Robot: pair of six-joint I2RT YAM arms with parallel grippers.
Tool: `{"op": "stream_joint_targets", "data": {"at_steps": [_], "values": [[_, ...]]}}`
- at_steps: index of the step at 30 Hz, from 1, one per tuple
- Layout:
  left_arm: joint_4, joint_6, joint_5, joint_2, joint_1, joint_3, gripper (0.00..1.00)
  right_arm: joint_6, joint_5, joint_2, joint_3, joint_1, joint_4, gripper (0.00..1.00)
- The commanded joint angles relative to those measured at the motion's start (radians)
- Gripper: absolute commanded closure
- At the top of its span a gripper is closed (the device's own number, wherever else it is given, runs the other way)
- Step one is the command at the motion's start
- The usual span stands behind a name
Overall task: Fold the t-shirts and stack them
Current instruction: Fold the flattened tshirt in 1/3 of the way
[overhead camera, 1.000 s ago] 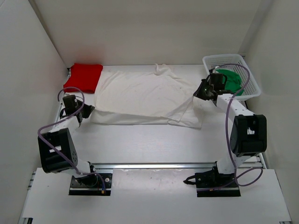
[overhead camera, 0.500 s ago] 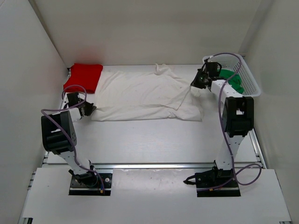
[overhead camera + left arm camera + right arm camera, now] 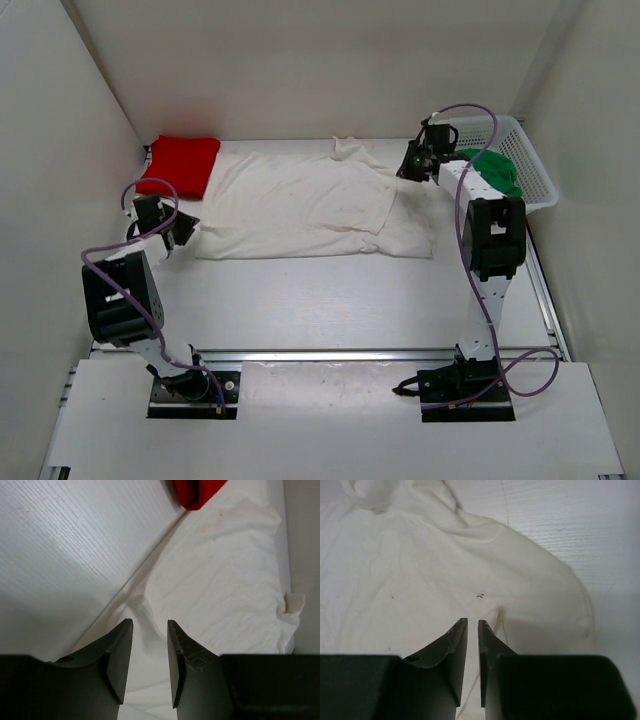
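1. The white t-shirt [image 3: 300,205] lies spread across the middle of the table [image 3: 320,300]. The red t-shirt [image 3: 180,163] sits folded at the upper left, just touching its corner. The green t-shirt [image 3: 495,172] is bunched in the basket [image 3: 537,165] at the upper right.
2. Our left gripper [image 3: 150,622] is at the white shirt's left edge. Its jaws are parted by a clear gap, with cloth lying flat beneath them and nothing pinched.
3. Our right gripper [image 3: 473,621] is over the shirt's upper right corner, beside the basket. Only a thin slit shows between its jaws, and no cloth is nipped there.
4. We judge the step in hand to be folding the white shirt, with the stacking onto the red one not yet done.
5. To grip well, we should bring the left fingers down across the edge seen in the left wrist view, so they take the full thickness of the cloth and not just the top layer.
6. On the right, we should open wider before descending. A slit this narrow would likely push the cloth ahead of it and not take it in.
7. Both arms should lift together and keep the cloth taut between them, so the fold lands with a straight crease.
8. The risks we see are dragging the red shirt out of shape at the upper left, and the right arm snagging the basket rim on its sweep.
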Motion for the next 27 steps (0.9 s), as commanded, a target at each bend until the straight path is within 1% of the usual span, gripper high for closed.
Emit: {"op": "stream_joint_targets", "data": {"at_steps": [1, 3, 4, 6, 7, 8, 9, 10, 11, 13, 14, 15, 17, 20, 22, 26, 27], "values": [[-0.004, 0.028, -0.043, -0.177, 0.001, -0.042, 0.55, -0.013, 0.008, -0.030, 0.035, -0.001, 0.015, 0.86], [0.013, 0.036, -0.068, -0.246, -0.029, -0.121, 0.54, -0.005, 0.011, -0.091, 0.017, -0.007, 0.001, 0.79], [0.010, 0.037, -0.072, -0.287, -0.045, -0.138, 0.56, -0.002, 0.010, -0.110, -0.024, -0.010, 0.000, 0.79], [0.014, 0.030, -0.068, -0.343, -0.046, -0.222, 0.60, 0.021, 0.015, -0.266, -0.159, -0.002, 0.093, 0.78], [0.016, 0.014, -0.051, -0.352, -0.048, -0.239, 0.61, 0.028, 0.033, -0.306, -0.278, -0.002, 0.113, 0.79], [0.039, -0.011, -0.017, -0.367, -0.036, -0.291, 0.62, 0.051, 0.039, -0.394, -0.399, -0.001, 0.168, 0.83], [0.054, -0.021, 0.000, -0.367, -0.017, -0.333, 0.64, 0.076, 0.033, -0.486, -0.527, -0.001, 0.234, 0.92], [0.068, -0.019, 0.024, -0.361, -0.010, -0.353, 0.63, 0.096, 0.022, -0.527, -0.587, -0.008, 0.265, 0.96], [0.063, -0.012, 0.024, -0.354, 0.003, -0.362, 0.63, 0.119, 0.015, -0.608, -0.696, -0.016, 0.299, 1.00], [0.068, -0.019, 0.024, -0.318, 0.012, -0.370, 0.61, 0.172, 0.010, -0.735, -0.878, -0.028, 0.398, 1.00], [0.079, -0.032, 0.044, -0.305, 0.010, -0.373, 0.61, 0.183, 0.010, -0.751, -0.914, -0.033, 0.399, 1.00], [0.097, -0.054, 0.047, -0.285, 0.013, -0.381, 0.58, 0.202, 0.016, -0.798, -0.974, -0.039, 0.412, 1.00], [0.111, -0.064, 0.055, -0.249, 0.020, -0.379, 0.56, 0.215, 0.033, -0.844, -1.054, -0.054, 0.417, 0.96], [0.137, -0.075, 0.043, -0.223, 0.024, -0.382, 0.54, 0.220, 0.034, -0.891, -1.146, -0.109, 0.411, 0.81], [0.152, -0.084, 0.043, -0.205, 0.024, -0.375, 0.52, 0.214, 0.033, -0.906, -1.190, -0.140, 0.405, 0.75], [0.158, -0.088, 0.027, -0.159, 0.007, -0.356, 0.57, 0.205, 0.067, -0.899, -1.235, -0.145, 0.420, 0.66], [0.164, -0.087, 0.021, -0.151, 0.001, -0.350, 0.60, 0.205, 0.064, -0.874, -1.237, -0.149, 0.438, 0.65]]}}
